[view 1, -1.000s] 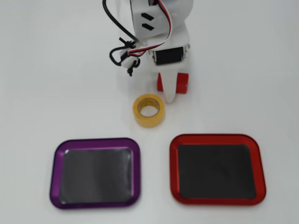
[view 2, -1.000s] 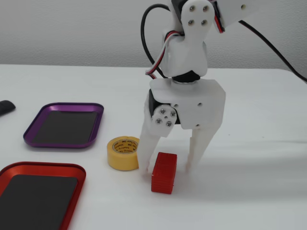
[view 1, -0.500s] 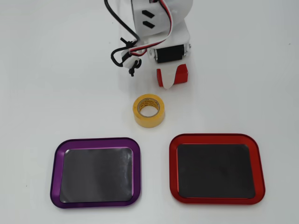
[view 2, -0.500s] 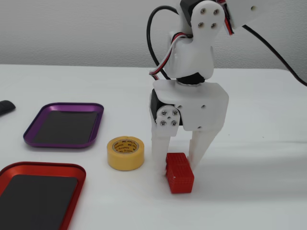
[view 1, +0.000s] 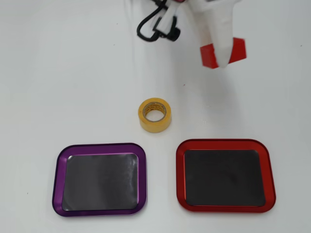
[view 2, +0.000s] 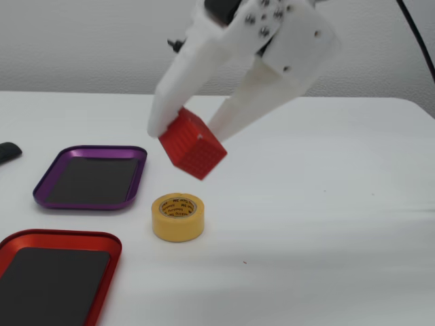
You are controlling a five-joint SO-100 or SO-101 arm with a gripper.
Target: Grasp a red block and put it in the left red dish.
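Red block [view 2: 192, 145], a small bright red ribbed plastic brick: we record it clamped between the white jaws of the two-finger gripper [view 2: 187, 142], tilted on a corner and clear of the white surface [view 2: 326, 224]. Half a second ago it stood on that surface between the fingers; it is now lifted, so we judge the grasp secured and the carrying step begun.

Fixed view, left to right:
- Purple-rimmed shallow tray with black inside [view 2: 93, 176], far left, empty.
- Left red dish [view 2: 61, 239], a glossy red-rimmed tray with black flat inside, bottom left corner, empty.
- Yellow tape roll [view 2: 178, 216], on the surface just below the raised block, not touching it.
- Block and gripper, above centre.

Overhead view, left to right: the purple tray [view 1: 59, 179], the tape roll [view 1: 155, 114], the red dish [view 1: 181, 150] at lower right, the block [view 1: 210, 54] at upper right, part hidden by a finger.

Remaining, by our estimate: travel past the tape roll to the red dish, well apart from the block, then release.
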